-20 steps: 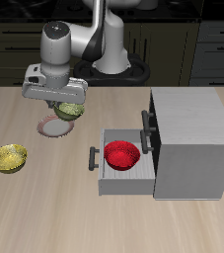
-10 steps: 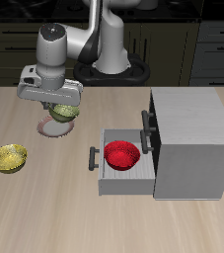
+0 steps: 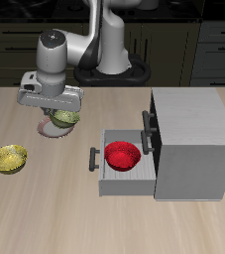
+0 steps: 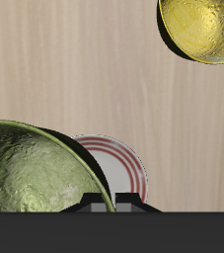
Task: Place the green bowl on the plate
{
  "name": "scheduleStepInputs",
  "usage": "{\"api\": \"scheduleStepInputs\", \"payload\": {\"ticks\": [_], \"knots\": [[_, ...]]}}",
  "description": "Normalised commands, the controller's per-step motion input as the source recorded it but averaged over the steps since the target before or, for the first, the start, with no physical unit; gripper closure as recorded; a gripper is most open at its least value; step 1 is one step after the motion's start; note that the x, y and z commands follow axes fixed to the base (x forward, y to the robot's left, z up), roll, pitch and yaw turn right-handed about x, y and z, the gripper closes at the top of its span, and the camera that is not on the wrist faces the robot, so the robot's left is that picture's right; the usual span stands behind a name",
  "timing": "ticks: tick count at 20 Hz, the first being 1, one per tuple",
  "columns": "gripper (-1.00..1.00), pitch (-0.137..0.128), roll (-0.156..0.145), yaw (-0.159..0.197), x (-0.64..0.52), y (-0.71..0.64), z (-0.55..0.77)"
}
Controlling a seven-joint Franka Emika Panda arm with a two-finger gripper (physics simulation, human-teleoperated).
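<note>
Green bowl [image 4: 35, 168] held off the desk [image 3: 45, 213] by its rim in the end effector [image 3: 55, 112], partly above the plate [image 4: 120, 163]. Probably light, rigid, glossy; slippery, so grip rim firmly.

No legible text or labels.

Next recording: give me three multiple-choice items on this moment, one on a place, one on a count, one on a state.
1. Where is the red bowl?
A. in the open drawer
B. on the plate
C. atop the cabinet

2. How many bowls are visible?
A. two
B. three
C. four

3. The green bowl is:
A. lying beside the yellow bowl
B. held in the gripper above the plate
C. inside the drawer

Answers: 1 A, it sits in the pulled-out drawer. 2 B, red, green and the yellow bowl. 3 B, the wrist view shows the plate below it.
</note>
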Motion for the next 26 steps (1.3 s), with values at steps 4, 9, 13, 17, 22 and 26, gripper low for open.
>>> {"api": "scheduleStepInputs", "payload": {"ticks": [4, 9, 13, 17, 22, 26], "knots": [[1.00, 0.005, -0.001, 0.004, 0.11, 0.01, -0.02], [1.00, 0.075, -0.020, 0.025, -0.03, 0.04, -0.19], [1.00, 0.008, -0.010, -0.010, -0.14, -0.02, 0.02], [1.00, -0.014, -0.016, 0.000, -0.24, -0.07, 0.05], [1.00, 0.003, -0.042, 0.008, -0.20, -0.17, -0.03], [1.00, 0.014, -0.017, 0.009, -0.12, -0.09, -0.11]]}}
